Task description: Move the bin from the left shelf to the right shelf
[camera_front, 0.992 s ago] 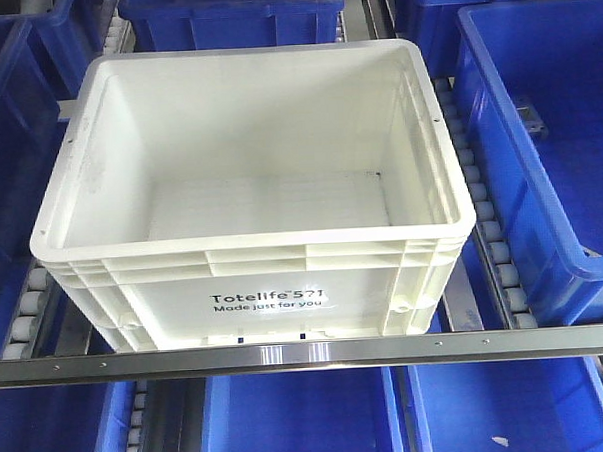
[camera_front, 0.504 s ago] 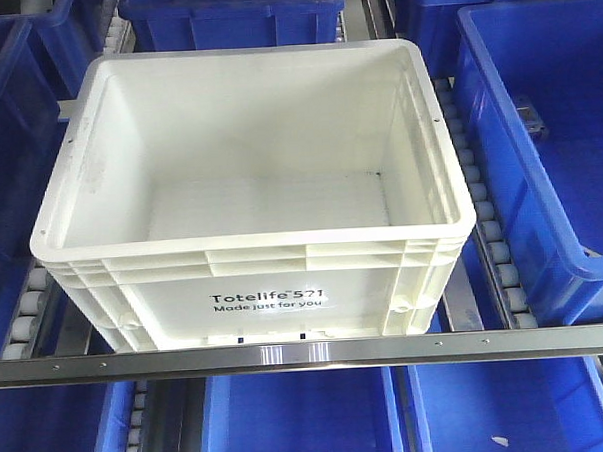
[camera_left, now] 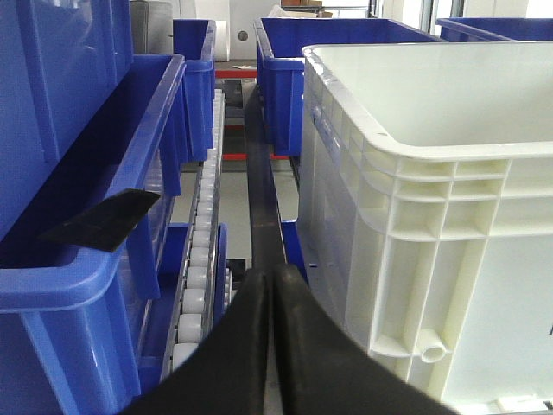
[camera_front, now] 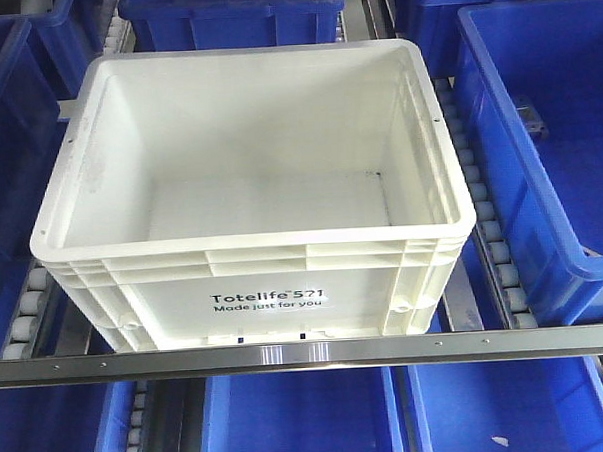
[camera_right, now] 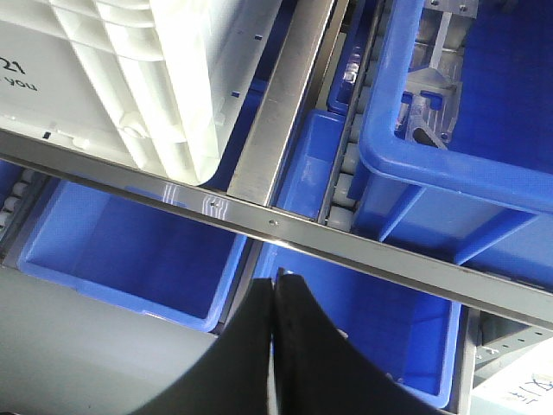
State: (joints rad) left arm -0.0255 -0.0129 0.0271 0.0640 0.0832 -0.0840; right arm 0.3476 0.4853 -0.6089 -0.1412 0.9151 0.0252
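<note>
The white bin (camera_front: 253, 256) stands empty on the roller shelf in the middle of the front view, its "Totelife" print facing me. Neither gripper shows in that view. In the left wrist view my left gripper (camera_left: 270, 277) is shut on nothing, low in the gap just left of the bin's ribbed corner (camera_left: 432, 259) and not touching it. In the right wrist view my right gripper (camera_right: 276, 281) is shut and empty, below the shelf's steel front rail (camera_right: 346, 246). The bin's lower right corner (camera_right: 130, 78) lies up and to its left.
Blue bins flank the white one on the right (camera_front: 538, 136) and left (camera_front: 8, 149), with more at the back and on the lower level (camera_front: 300, 416). A steel rail (camera_front: 307, 354) fronts the shelf. White roller tracks (camera_front: 482, 228) run beside the bin. A black tab (camera_left: 99, 220) juts from the left blue bin.
</note>
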